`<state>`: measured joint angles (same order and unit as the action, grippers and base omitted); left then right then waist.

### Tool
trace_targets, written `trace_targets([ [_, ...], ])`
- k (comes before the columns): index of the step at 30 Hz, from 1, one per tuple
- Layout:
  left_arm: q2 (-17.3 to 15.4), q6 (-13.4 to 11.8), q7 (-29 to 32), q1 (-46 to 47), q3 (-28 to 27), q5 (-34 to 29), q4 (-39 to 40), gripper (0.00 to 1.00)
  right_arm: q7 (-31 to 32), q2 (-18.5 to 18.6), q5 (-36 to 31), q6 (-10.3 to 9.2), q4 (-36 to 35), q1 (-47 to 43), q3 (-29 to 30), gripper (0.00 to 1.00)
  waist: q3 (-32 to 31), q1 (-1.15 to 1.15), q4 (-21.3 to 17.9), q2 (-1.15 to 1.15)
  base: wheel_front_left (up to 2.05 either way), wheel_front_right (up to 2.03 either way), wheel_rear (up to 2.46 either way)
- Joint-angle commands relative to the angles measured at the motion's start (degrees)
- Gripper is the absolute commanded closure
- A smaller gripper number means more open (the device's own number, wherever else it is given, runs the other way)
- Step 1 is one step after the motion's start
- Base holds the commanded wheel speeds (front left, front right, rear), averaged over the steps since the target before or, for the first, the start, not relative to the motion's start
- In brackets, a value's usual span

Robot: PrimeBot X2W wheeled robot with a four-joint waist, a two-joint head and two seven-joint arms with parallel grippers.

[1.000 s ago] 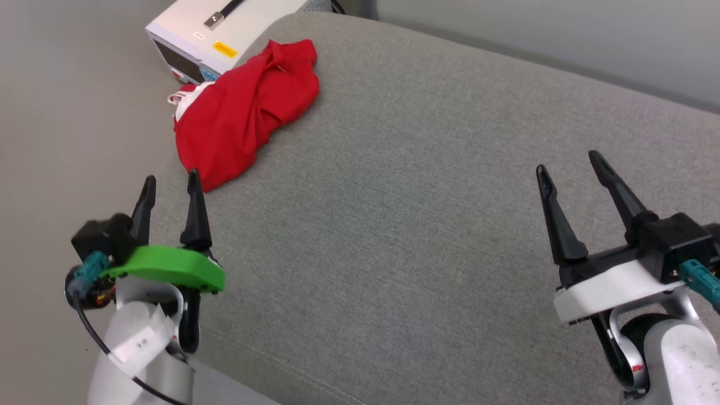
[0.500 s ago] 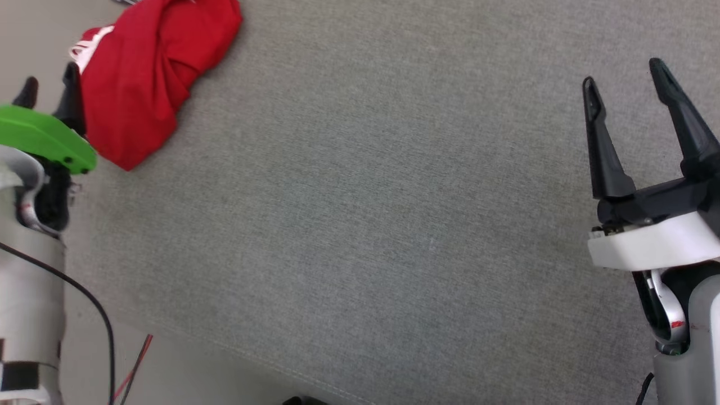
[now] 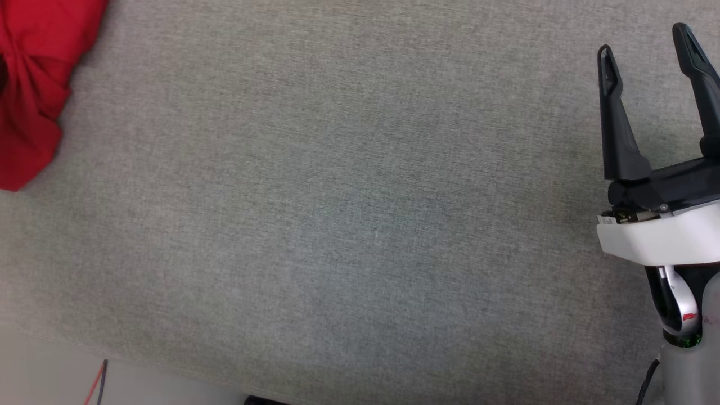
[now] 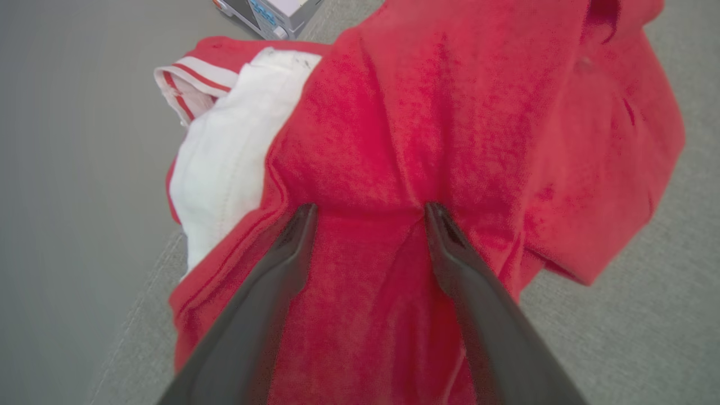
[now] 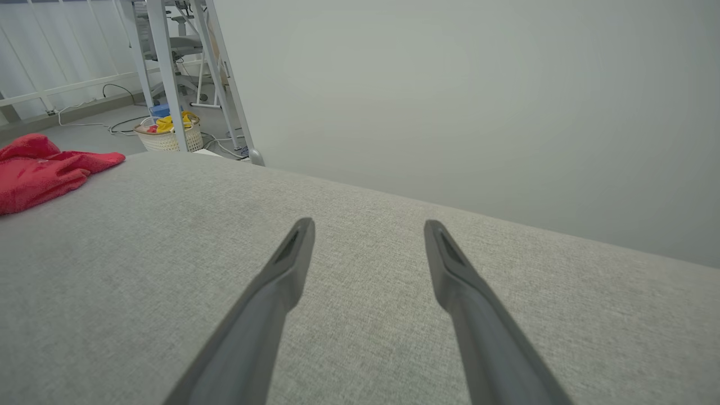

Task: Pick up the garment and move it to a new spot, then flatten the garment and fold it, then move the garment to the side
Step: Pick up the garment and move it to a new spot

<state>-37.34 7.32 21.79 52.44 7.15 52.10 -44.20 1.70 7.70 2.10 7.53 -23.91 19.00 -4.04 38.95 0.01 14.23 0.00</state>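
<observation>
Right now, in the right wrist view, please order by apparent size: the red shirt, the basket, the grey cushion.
Largest: grey cushion.
Then: red shirt.
Smallest: basket, but it stands farther from the camera, so its true size is unsure.

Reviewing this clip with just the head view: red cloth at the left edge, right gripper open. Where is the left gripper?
Observer: The left gripper is over the garment, open, both fingertips apparently pressing into the red fabric.
Operator: Anything pinched yet?
Observer: No; the jaws stand apart, with red fabric lying between them.
Operator: Any white showing?
Observer: Yes, a white sleeve with red-striped trim, at the pile's edge.
</observation>
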Motion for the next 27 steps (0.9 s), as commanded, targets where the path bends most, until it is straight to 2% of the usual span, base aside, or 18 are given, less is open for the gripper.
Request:
trace_targets([
  [1, -0.9, 0.2, 2.2, 1.1, 0.7, 1.3, -0.6, 0.00, -0.3, -0.1, -0.3, -0.04, -0.5, 1.1, 0.0, 0.00, 2.7, -0.01, -2.7, 0.00, 0.00, 0.00, 0.00],
  [4, -1.9, 0.2, 7.2, 0.8, 1.9, 3.6, -3.1, 0.00, -0.4, -0.4, -0.5, -0.04, -0.8, 1.1, 0.2, 0.00, 3.2, -0.01, -3.5, 0.00, 0.00, 0.00, 0.00],
  [6, -1.3, 0.2, 11.0, 0.8, 2.1, 5.4, -5.7, 0.01, -0.4, -0.5, -0.5, -0.04, -0.9, 1.0, 0.4, 0.00, 3.2, -0.01, -3.7, 0.00, 0.00, 0.00, 0.00],
  [8, -0.8, 0.2, 12.4, 0.9, 2.6, 5.7, -7.4, 0.86, -0.5, -0.6, -0.4, -0.04, -0.9, 0.9, 0.5, 0.00, 3.2, -0.01, -4.0, 0.00, 0.00, 0.00, 0.00],
  [9, -0.6, 0.2, 13.2, 0.7, 3.2, 5.5, -8.1, 1.00, -0.5, -0.7, -0.4, -0.04, -0.8, 1.0, 0.5, 0.00, 3.1, -0.01, -4.2, 0.00, 0.00, 0.00, 0.00],
  [14, 0.6, 0.2, 12.2, 0.7, 4.2, 5.6, -10.7, 1.00, -0.6, -1.2, -0.2, -0.04, -0.3, 0.7, 0.8, 0.00, 1.9, -0.01, -4.5, 0.00, 0.00, 0.00, 0.00],
  [19, 0.3, 0.2, 1.8, 0.8, 5.2, 3.0, -10.4, 1.00, -1.4, -1.7, -0.6, -0.04, 1.0, 0.1, 1.7, 0.00, -1.2, -0.01, -4.6, 0.00, 0.00, 0.00, 0.00],
  [27, 0.3, 0.2, -16.4, -2.5, 5.3, 2.4, -9.1, 1.00, -4.2, -3.4, 0.3, -0.04, 5.9, -2.6, 3.3, 0.00, -10.7, -0.01, -5.6, 0.00, 0.00, 0.00, 0.00],
])
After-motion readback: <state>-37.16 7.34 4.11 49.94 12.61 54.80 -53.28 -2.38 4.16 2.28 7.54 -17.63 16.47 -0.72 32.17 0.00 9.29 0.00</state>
